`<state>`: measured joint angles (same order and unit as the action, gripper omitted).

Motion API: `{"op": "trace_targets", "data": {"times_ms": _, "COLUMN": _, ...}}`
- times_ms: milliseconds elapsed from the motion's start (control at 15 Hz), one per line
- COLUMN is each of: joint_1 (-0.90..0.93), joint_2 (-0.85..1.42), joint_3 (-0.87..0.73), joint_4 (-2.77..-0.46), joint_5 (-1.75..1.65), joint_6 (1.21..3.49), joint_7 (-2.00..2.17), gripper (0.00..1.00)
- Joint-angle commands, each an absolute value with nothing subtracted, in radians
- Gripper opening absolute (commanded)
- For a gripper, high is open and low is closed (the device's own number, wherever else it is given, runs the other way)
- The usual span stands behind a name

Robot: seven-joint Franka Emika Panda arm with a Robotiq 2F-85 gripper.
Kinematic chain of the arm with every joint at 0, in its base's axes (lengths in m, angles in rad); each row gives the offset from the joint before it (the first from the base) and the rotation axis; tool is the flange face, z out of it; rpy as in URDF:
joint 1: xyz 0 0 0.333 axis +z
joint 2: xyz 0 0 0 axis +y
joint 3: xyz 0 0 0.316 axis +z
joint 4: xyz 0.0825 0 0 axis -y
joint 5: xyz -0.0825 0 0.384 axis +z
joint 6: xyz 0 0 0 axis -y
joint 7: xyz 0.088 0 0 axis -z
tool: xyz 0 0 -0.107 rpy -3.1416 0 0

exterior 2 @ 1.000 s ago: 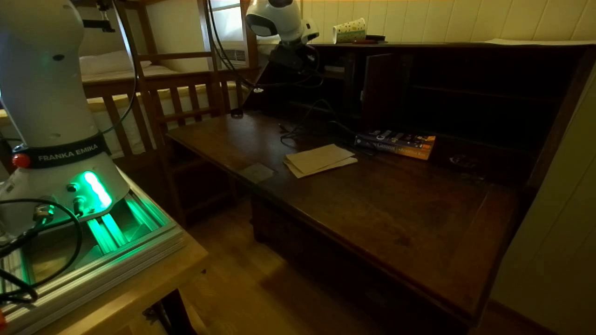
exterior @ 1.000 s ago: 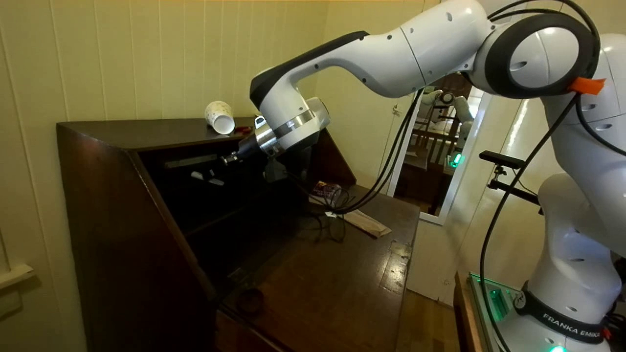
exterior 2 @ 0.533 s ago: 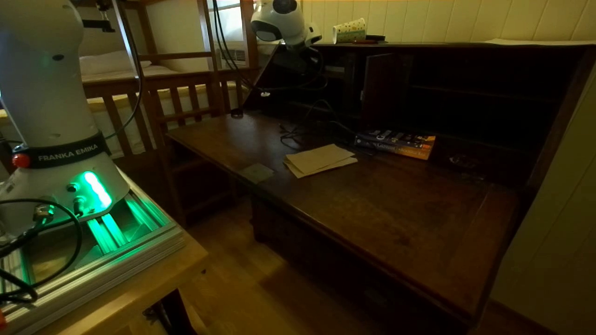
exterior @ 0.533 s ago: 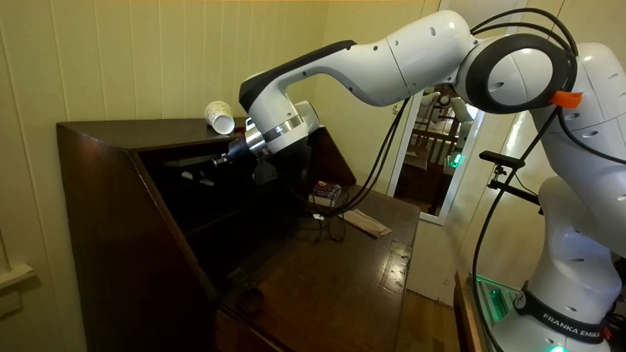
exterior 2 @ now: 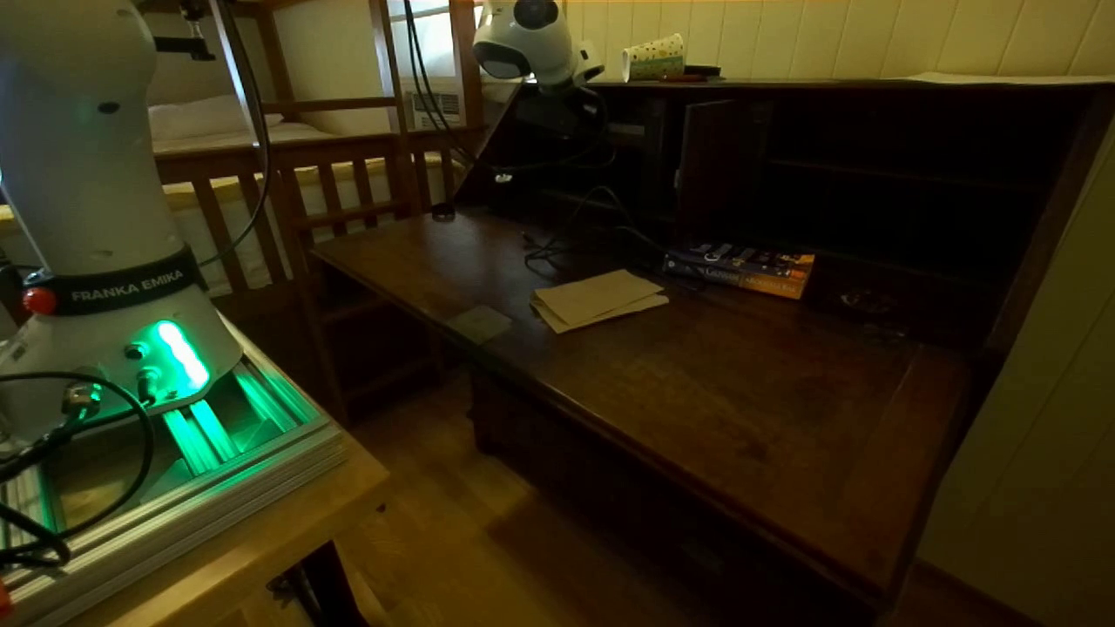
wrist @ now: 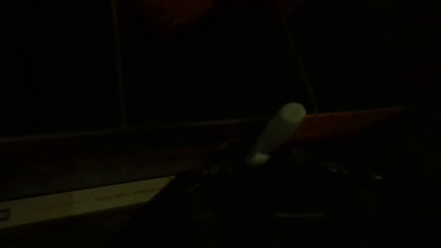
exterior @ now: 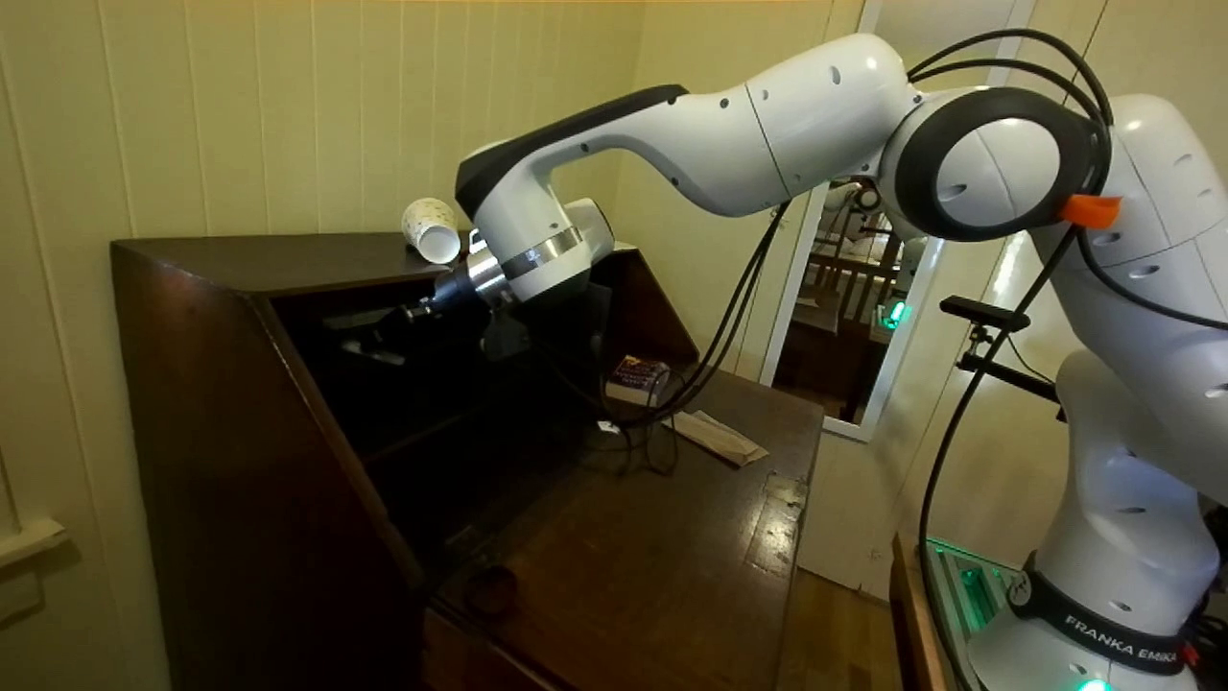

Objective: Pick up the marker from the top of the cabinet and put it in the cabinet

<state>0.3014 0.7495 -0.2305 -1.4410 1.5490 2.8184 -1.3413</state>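
Dark brown cabinet (exterior: 221, 413) stood with fold-down worktop (exterior 2: 766, 418) lowered at cabinet's front. White arm (exterior: 796, 125) arched over worktop to cabinet's open upper part. Folded brown paper (exterior 2: 601, 300) lay on worktop; thick book (exterior 2: 740, 272) near paper, closer to cabinet's recess. Gripper (exterior: 379, 341) hung at cabinet's upper opening. Patterned cup (exterior: 430, 230) lay on side atop cabinet. Pale marker (wrist: 275, 135) slanted out of gripper, being released by it, at cabinet's opening; depth inside could not be told.

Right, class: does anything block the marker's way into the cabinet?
Nothing visible does. The tool is letting go of the marker at the open front of the cabinet; a pale book spine lies off to one side in the wrist view. Deeper inside is too dark to tell.
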Motion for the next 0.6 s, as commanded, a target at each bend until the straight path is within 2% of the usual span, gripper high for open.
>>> {"op": "trace_targets", "data": {"times_ms": 0, "joint_1": 0.296, "joint_2": 0.768, "joint_3": -0.233, "joint_4": -1.405, "joint_5": 1.549, "joint_6": 2.818, "joint_7": -1.323, "gripper": 0.77}}
{"op": "trace_targets", "data": {"times_ms": 200, "joint_1": 0.300, "joint_2": 0.726, "joint_3": -0.238, "joint_4": -1.443, "joint_5": 1.554, "joint_6": 2.823, "joint_7": -1.322, "gripper": 0.97}}
{"op": "trace_targets", "data": {"times_ms": 400, "joint_1": 0.341, "joint_2": 0.609, "joint_3": -0.280, "joint_4": -1.598, "joint_5": 1.471, "joint_6": 2.829, "joint_7": -1.219, "gripper": 1.00}}
{"op": "trace_targets", "data": {"times_ms": 467, "joint_1": 0.271, "joint_2": 0.544, "joint_3": -0.182, "joint_4": -1.667, "joint_5": 1.348, "joint_6": 2.851, "joint_7": -1.159, "gripper": 1.00}}
{"op": "trace_targets", "data": {"times_ms": 533, "joint_1": 0.363, "joint_2": 0.536, "joint_3": -0.324, "joint_4": -1.705, "joint_5": 1.295, "joint_6": 2.763, "joint_7": -1.061, "gripper": 1.00}}
